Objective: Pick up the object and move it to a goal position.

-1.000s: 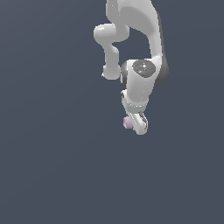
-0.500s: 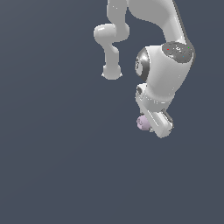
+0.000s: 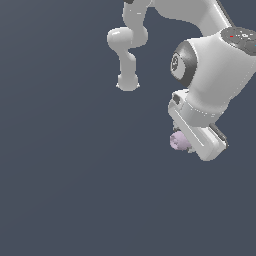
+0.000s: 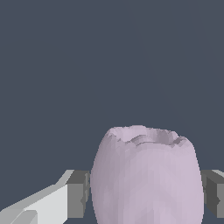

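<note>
The white arm (image 3: 215, 75) is seen at the exterior view's right against a plain dark grey ground. Its gripper (image 3: 187, 145) is clamped on the pink-lilac lump (image 4: 146, 177), which is pressed between both grey pads (image 4: 78, 194).

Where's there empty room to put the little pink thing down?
Nearly everywhere. The grey floor is bare across the whole exterior view's left and all along the bottom, below the gripper that holds the pink lump. The crowded part is the top and the exterior view's right, filled by the white arm.
</note>
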Controlling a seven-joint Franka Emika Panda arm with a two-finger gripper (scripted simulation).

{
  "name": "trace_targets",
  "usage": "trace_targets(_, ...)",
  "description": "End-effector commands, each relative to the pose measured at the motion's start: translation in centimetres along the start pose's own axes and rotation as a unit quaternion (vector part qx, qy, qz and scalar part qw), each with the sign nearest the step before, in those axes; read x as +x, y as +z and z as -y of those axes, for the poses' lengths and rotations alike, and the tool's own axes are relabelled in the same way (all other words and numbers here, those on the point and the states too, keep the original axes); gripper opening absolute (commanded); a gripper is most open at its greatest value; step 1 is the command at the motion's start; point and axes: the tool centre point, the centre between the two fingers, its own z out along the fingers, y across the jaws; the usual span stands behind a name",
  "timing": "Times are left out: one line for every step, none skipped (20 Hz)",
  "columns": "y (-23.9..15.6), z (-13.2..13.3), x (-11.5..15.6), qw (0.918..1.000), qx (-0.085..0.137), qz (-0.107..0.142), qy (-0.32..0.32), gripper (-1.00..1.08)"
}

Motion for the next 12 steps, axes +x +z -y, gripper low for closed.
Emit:
trace_targets(-0.6, 0.6, -0.4, 1.0000, 0.000, 0.000, 0.000, -1.00)
trace_targets(-0.8, 0.8, -0.5, 1.0000, 0.000, 0.000, 0.000, -1.00)
trace_targets(-1.0, 1.0, -0.6, 1.0000, 0.000, 0.000, 0.000, -1.00)
trace_targets(-1.2, 1.1, -0.6, 1.0000, 0.000, 0.000, 0.000, -1.00)
trace_targets(-1.3, 1.3, -0.7, 1.0000, 0.000, 0.000, 0.000, -1.00)
trace_targets(-1.4, 1.4, -0.8, 1.0000, 0.000, 0.000, 0.000, -1.00)
trace_targets(-1.5, 1.5, -0.8, 1.0000, 0.000, 0.000, 0.000, -1.00)
trace_targets(-1.5, 1.6, -0.9, 1.0000, 0.000, 0.000, 0.000, -1.00)
trace_targets(-1.6, 1.6, -0.9, 1.0000, 0.000, 0.000, 0.000, -1.00)
trace_targets(-1.6, 1.7, -0.9, 1.0000, 0.000, 0.000, 0.000, -1.00)
trace_targets(-1.6, 1.7, -0.9, 1.0000, 0.000, 0.000, 0.000, -1.00)
trace_targets(-1.6, 1.7, -0.9, 1.0000, 0.000, 0.000, 0.000, -1.00)
